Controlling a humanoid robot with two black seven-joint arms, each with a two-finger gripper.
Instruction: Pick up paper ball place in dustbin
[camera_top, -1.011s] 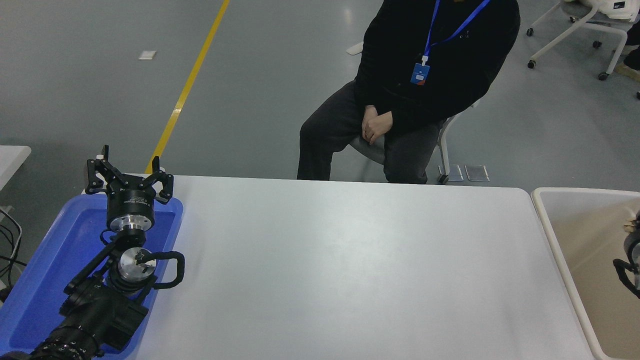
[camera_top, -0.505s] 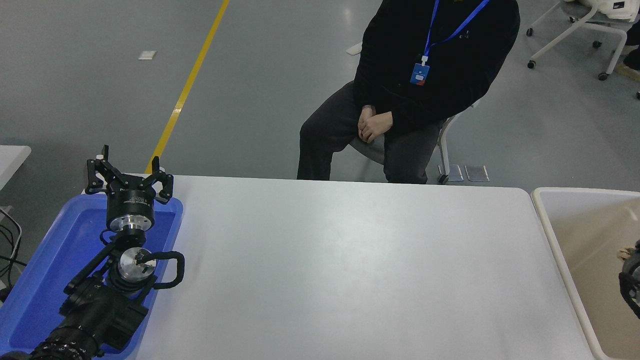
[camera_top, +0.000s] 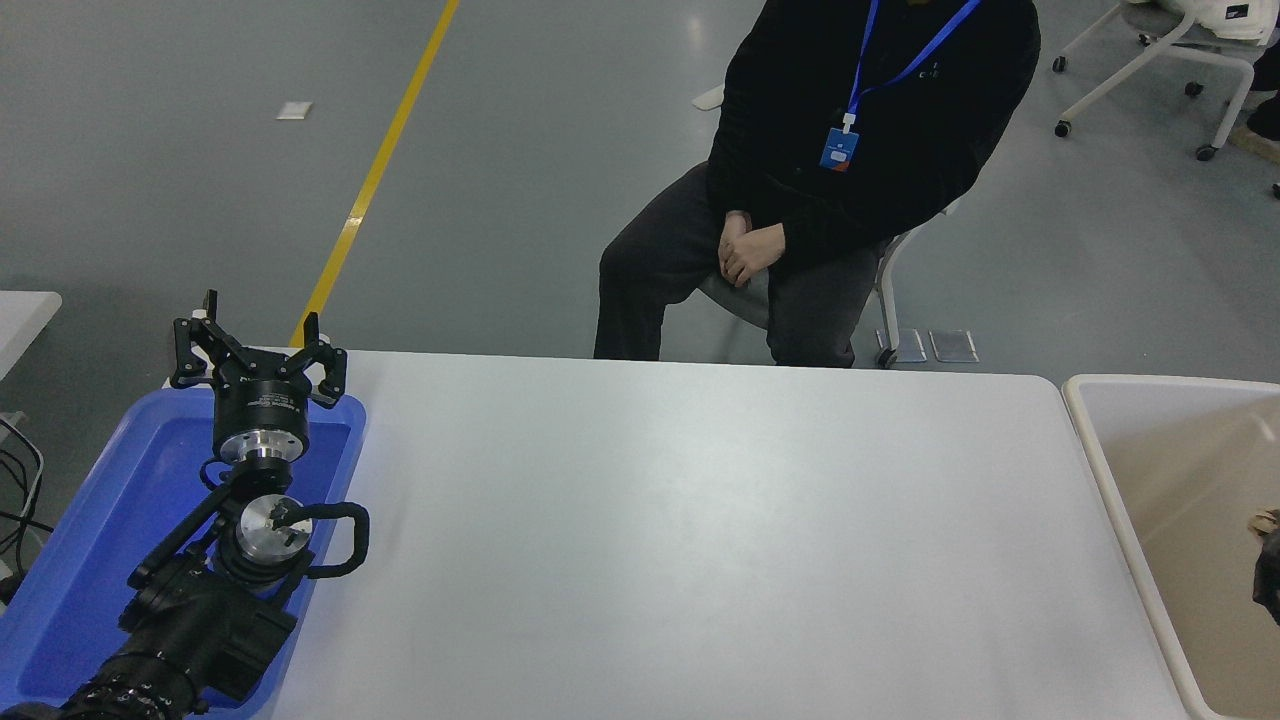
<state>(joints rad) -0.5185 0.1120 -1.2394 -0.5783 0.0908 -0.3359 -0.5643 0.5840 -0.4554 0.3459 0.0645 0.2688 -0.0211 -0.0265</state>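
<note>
Left gripper (camera_top: 257, 340) spreads its fingers wide, holding nothing (right gripper (camera_top: 1270, 575) mostly cropped, fingers' state untellable).

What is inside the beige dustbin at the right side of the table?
Inside the dustbin, at the picture's right edge, a tan scrap of the paper ball shows, with a dark bit of the right arm below it. The frame cuts off the rest.
</note>
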